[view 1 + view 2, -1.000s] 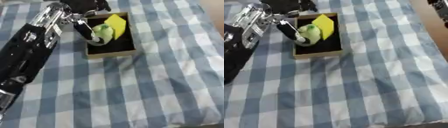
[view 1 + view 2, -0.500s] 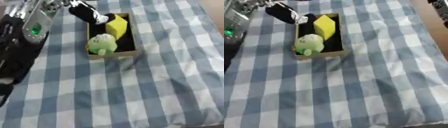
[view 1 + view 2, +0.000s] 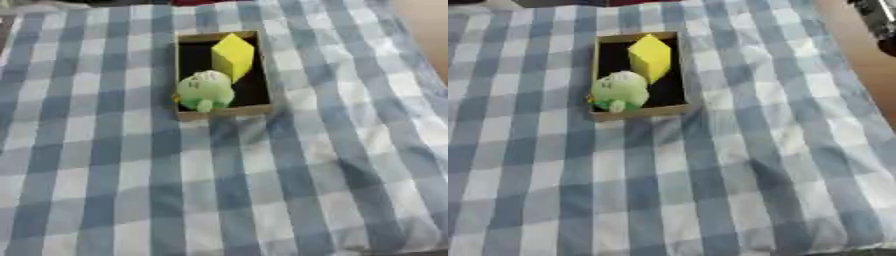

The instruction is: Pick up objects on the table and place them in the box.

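Note:
A shallow cardboard box [image 3: 223, 112] with a dark inside sits on the blue-and-white checked cloth, left of centre toward the far side. Inside it, a yellow block [image 3: 232, 55] stands at the far right. A green round plush toy [image 3: 205, 91] lies at the near left, leaning over the box's front rim. My left hand shows in neither view. A dark, silver-edged part of my right arm [image 3: 882, 24] pokes in at the upper right edge of the right eye view, well away from the box; what its hand is doing is hidden.
The checked cloth [image 3: 262, 190] covers the table and lies in soft folds near the box's right side. A brown floor strip [image 3: 859, 55] runs past the cloth's right edge.
My left arm and hand, which were over the box with the green toy, have pulled back out of view at the upper left. The toy now lies in the box, let go.

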Robot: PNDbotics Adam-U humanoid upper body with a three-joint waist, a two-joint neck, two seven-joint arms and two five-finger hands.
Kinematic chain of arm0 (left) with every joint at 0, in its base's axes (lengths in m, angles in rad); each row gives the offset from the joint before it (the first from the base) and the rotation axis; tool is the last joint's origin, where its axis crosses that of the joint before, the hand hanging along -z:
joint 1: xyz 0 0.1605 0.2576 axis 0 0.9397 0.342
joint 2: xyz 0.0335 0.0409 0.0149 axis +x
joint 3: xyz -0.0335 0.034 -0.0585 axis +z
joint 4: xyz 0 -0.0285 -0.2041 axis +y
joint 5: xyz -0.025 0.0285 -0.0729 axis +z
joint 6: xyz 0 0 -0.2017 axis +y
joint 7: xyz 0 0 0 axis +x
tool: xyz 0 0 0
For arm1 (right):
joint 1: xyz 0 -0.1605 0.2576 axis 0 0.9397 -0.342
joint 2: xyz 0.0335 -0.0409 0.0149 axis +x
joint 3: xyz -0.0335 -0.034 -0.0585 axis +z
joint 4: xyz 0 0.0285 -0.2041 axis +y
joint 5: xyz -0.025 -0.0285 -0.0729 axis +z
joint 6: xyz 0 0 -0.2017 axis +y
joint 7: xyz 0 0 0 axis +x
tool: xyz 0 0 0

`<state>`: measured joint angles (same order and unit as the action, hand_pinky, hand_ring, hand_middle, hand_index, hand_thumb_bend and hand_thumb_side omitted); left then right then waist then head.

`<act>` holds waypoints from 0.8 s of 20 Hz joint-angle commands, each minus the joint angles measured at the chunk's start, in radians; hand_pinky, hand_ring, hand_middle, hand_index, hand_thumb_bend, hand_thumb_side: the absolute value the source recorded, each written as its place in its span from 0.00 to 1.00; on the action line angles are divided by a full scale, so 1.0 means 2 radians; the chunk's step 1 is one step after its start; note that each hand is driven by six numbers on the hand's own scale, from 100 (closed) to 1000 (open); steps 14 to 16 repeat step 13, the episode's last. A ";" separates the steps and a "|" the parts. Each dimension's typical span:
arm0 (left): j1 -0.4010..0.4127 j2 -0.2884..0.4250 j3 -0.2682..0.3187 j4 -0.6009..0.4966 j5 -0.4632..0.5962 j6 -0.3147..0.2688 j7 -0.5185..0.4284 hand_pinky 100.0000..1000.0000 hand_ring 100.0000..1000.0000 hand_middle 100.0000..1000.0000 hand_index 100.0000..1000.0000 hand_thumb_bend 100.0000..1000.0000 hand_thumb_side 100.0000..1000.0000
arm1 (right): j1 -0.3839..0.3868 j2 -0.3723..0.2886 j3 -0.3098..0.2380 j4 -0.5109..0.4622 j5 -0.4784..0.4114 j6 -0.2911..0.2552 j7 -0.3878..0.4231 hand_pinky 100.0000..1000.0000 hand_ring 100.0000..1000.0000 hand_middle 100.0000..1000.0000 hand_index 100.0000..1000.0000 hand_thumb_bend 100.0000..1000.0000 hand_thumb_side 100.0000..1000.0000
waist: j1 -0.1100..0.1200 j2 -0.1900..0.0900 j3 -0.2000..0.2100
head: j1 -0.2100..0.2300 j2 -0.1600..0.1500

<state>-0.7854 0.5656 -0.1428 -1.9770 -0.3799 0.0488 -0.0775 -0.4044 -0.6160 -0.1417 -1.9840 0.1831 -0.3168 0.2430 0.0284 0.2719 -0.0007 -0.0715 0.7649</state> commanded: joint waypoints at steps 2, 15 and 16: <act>0.031 0.031 0.034 -0.011 0.030 -0.020 0.101 0.83 0.93 0.80 0.79 0.19 0.44 | -0.008 -0.020 -0.003 -0.008 0.001 0.000 -0.018 0.51 0.67 0.67 0.76 0.00 0.85 | -0.005 -0.014 0.005 | -0.006 0.003; 0.174 0.011 0.078 -0.011 0.033 -0.109 0.247 0.79 0.88 0.74 0.74 0.15 0.45 | -0.012 -0.023 0.012 -0.008 0.002 0.000 -0.044 0.50 0.68 0.68 0.77 0.00 0.82 | -0.015 -0.027 0.018 | -0.007 0.003; 0.174 0.011 0.078 -0.011 0.033 -0.109 0.247 0.79 0.88 0.74 0.74 0.15 0.45 | -0.012 -0.023 0.012 -0.008 0.002 0.000 -0.044 0.50 0.68 0.68 0.77 0.00 0.82 | -0.015 -0.027 0.018 | -0.007 0.003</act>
